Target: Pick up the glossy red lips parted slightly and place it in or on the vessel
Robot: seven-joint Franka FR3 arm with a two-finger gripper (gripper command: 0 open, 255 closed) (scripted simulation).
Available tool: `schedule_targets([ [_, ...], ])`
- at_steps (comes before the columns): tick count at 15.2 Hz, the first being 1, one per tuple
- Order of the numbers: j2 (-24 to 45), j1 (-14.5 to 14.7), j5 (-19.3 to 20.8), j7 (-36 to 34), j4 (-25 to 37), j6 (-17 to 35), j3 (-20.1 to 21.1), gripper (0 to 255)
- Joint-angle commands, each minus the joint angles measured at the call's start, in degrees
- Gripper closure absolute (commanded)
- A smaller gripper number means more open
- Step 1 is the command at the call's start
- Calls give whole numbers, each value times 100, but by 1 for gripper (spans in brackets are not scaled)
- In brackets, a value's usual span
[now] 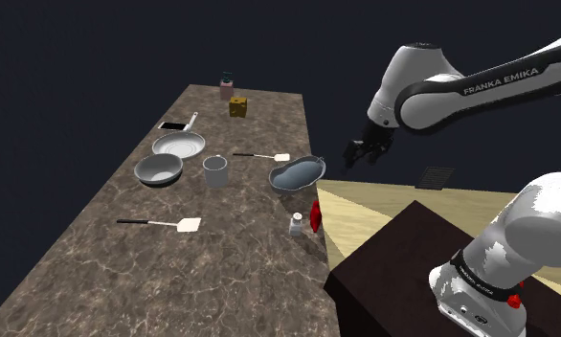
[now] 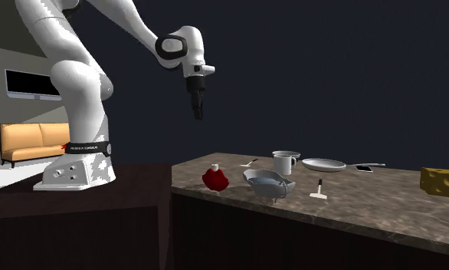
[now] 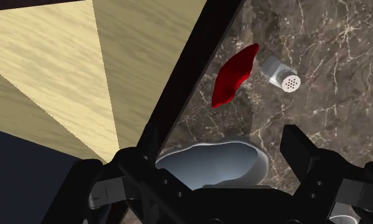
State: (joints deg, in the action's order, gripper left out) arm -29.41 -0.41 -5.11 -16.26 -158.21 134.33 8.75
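Your counter (image 1: 221,258) is a long slab of brown marble. Your gripper (image 1: 355,153) hangs in the air above the counter edge by the stand, jaws spread, holding nothing. The grey vessel (image 1: 298,174) sits below it. The red lips (image 1: 316,216) lie at that edge, just beside a white shaker (image 1: 296,226).

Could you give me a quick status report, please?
Jaws open, gripper empty, hovering above the counter edge. Red lips at that edge, untouched, apart from the grey vessel. White shaker close beside the lips; mind it.
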Motion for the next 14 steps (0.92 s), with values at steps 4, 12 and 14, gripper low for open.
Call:
schedule_targets([
  [4,1190,-191,240,-803,-75,1360,499,0],
  [12,3535,-842,3143,-3857,532,2944,955,0],
  [14,4124,-507,4169,-4866,861,3112,512,0],
])
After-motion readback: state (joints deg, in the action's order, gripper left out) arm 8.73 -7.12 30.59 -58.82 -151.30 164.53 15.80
